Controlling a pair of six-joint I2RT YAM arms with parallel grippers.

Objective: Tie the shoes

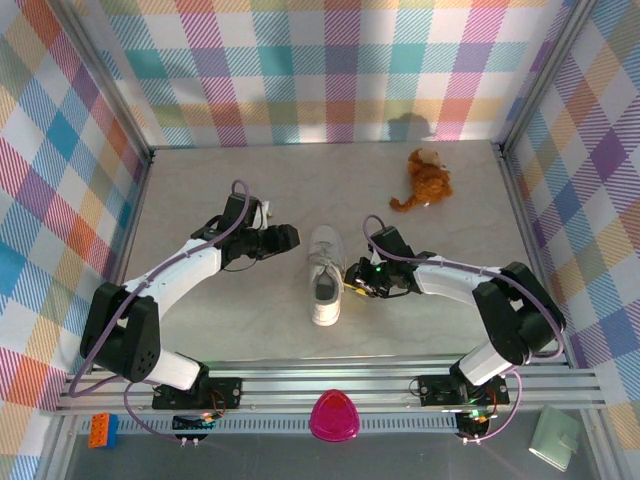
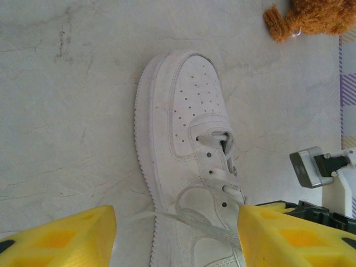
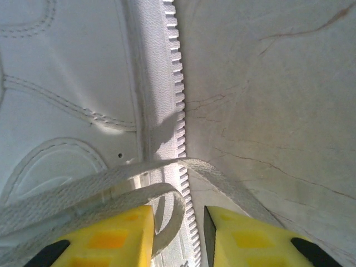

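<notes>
The white sneaker (image 1: pixel 326 275) lay mid-table, its long axis running straight away from the arm bases with the toe at the far end, so it passed crosswise in front of both pincers rather than in line with either. The right pincer (image 1: pixel 352 280) was much the nearer. Its tips sat just beside the toothed edge of the sole (image 3: pixel 158 83), level with the laced middle, with the shoe ahead and to its left. Its jaws stood narrowly apart with a loop of the laces (image 3: pixel 83 192) in the gap and a flat strand crossing just ahead of both tips; nothing looked pinched. The left pincer (image 1: pixel 288 238) hung near the opposite flank, towards the toe, with its jaws wide apart and empty. The table (image 1: pixel 220 180) was pale, smooth and faintly veined, probably slick under the sole. A plush toy (image 1: pixel 428 178) lay well beyond the right pincer, and the plaid walls (image 1: pixel 300 70) stood well clear.
</notes>
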